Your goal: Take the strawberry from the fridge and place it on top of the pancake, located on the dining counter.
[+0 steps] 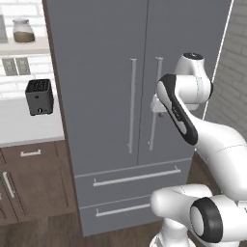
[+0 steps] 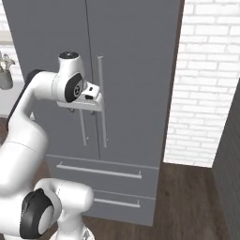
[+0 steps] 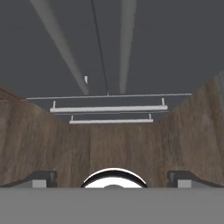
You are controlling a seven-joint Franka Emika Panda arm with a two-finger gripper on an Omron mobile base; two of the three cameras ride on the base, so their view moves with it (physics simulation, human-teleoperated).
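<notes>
Two doors of fridge (image 1: 106, 96) shut; claw (image 2: 84, 108) spread wide, poised beside handles (image 1: 155, 103) for opening.

- In the left base view you look from behind the arm, on its left, forward and a little down at the closed fridge (image 1: 125, 96). It stands near and takes most of the picture. At the left edge you also see the worktop (image 1: 26, 123) with the black toaster (image 1: 39, 96).
- In the right base view you look from behind the arm, on its right, at the same fridge doors and drawers. At the right you see the white brick wall (image 2: 206, 79).
- Both base views share the door handles and the two drawers.
- The hand view seems to point steeply down along the fridge front to the wooden floor (image 3: 109, 148); its exact tilt is hard to tell.
</notes>
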